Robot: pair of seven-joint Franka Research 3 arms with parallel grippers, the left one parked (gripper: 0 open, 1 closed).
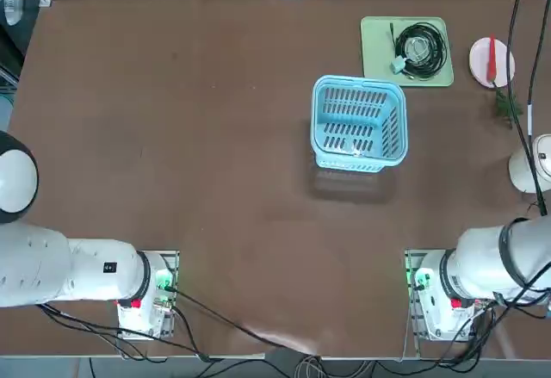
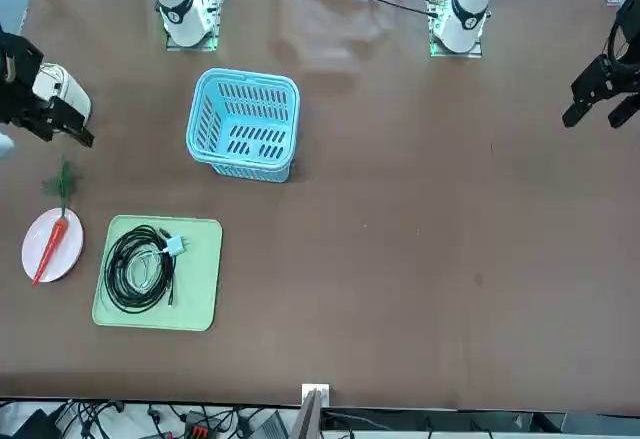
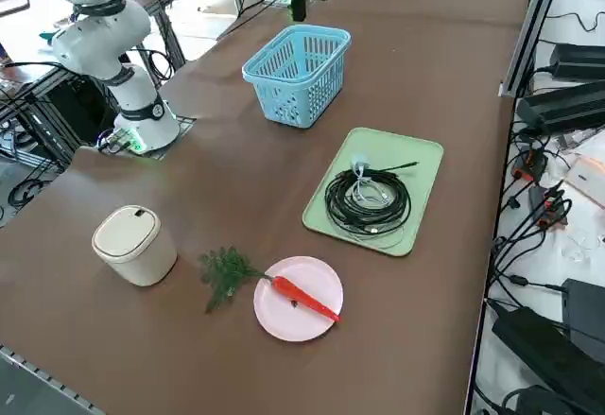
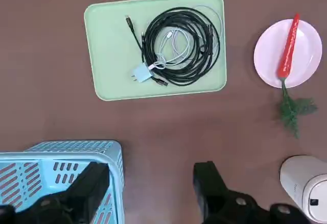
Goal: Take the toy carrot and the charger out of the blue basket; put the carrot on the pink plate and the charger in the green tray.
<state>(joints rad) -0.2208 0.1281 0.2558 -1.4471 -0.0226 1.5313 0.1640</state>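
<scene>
We are looking over a broad, smooth brown tabletop (image 1: 215,180), on which everything else is resting. Of the things on it, the flat pale green rectangular tray with rounded corners (image 2: 205,289) and the light blue slotted plastic basket with a rounded rim (image 3: 281,82) are taking up the most room. We are seeing the basket standing upright beside the tray, on the side nearer the robot's bases, with nothing lying inside it. The white cylindrical lidded container (image 3: 142,259) is standing near the fronds of the carrot, apart from the basket. The round pale pink plate (image 3: 274,316) is lying flat near the tray, not touching it. Inside the tray, the coiled black cable (image 1: 438,66) is lying with a thinner white cord. The slim red-orange toy carrot with green leafy fronds (image 3: 301,295) is lying across the plate, its fronds reaching past the rim onto the table. The small pale grey-teal blocky charger (image 4: 142,72) is resting in the tray, by the edge of the coil. Above the table, the black two-finger right gripper (image 4: 148,191) is hovering over the basket's side, its fingers spread apart and grasping nothing.
</scene>
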